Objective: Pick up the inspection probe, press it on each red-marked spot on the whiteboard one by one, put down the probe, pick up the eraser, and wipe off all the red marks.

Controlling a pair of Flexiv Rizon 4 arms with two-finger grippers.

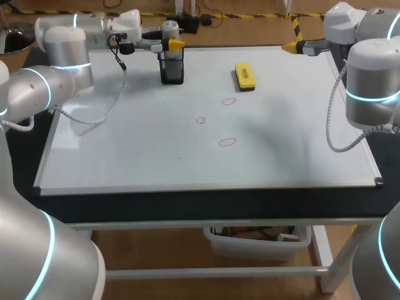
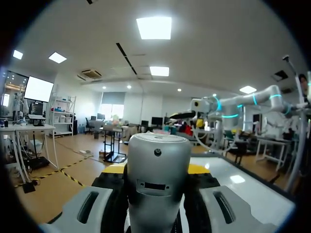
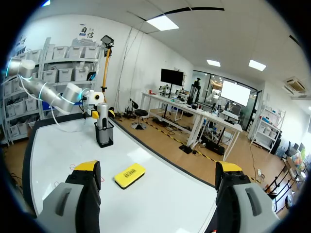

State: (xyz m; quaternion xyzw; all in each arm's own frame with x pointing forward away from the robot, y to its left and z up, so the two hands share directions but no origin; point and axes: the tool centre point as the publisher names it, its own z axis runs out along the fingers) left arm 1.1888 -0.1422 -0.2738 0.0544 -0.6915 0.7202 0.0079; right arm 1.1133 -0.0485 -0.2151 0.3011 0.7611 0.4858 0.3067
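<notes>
Head looks down; wrists face across whiteboard (image 1: 125, 156).

Probe (image 1: 169, 27) tip hidden in holder (image 1: 172, 69)

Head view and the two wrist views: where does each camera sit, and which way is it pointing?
Head view: above and behind the robot, looking down on the whiteboard; the left arm and right arm enter from the sides.
Left wrist view: on the left wrist, looking into the room; its left claw grips the probe.
Right wrist view: on the right wrist, looking across the whiteboard; its open right claw shows.
Shared: head and right wrist views both show the eraser and the probe's black holder.
</notes>
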